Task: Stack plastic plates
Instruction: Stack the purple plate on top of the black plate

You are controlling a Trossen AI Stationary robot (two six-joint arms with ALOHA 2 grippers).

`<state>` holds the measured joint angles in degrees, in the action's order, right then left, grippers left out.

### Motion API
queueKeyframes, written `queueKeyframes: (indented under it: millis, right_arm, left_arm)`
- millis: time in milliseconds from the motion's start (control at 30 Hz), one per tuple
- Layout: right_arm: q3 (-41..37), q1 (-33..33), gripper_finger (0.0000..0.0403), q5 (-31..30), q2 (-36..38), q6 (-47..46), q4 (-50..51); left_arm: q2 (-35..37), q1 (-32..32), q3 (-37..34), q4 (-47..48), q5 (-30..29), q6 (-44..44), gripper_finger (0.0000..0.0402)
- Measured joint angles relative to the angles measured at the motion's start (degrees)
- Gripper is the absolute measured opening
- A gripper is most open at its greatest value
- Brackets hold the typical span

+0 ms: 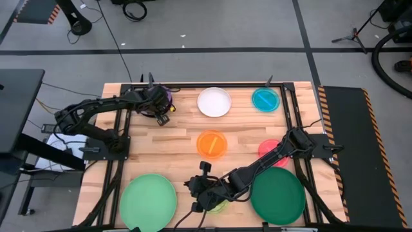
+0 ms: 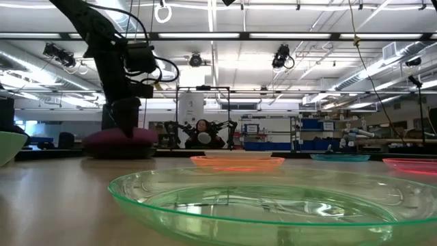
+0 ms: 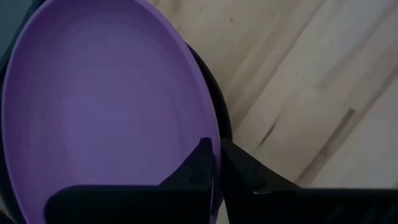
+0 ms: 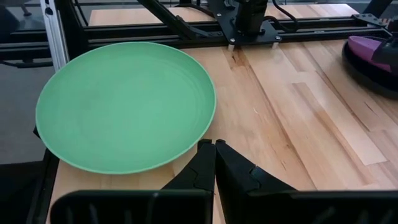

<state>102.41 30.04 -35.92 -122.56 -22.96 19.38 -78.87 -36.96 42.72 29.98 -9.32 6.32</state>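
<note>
Left arm folded across upper left of the high view, left gripper (image 1: 161, 115) pointing down, fingers (image 3: 202, 163) pinched together. Right arm stretched diagonally from mid right to bottom centre, right gripper (image 1: 201, 193) well above the table, fingers (image 4: 204, 162) closed.

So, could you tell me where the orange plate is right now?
In the high view the orange plate lies flat near the table's middle, below the white plate and left of the pink plate.
</note>
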Motion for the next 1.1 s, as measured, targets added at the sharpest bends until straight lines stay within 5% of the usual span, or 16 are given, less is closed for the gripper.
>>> queueKeyframes:
  millis: [600,1100]
  right_arm:
    - [0.0,0.0,0.0020,0.0,0.0,-1.0,0.0]
    - [0.0,0.0,0.0020,0.0,0.0,-1.4,0.0]
  left_arm:
    - [0.3,-2.4,0.0,1.3,-5.2,-0.2,0.0031]
    - [0.3,-2.4,0.0,11.0,-5.3,-0.9,0.0158]
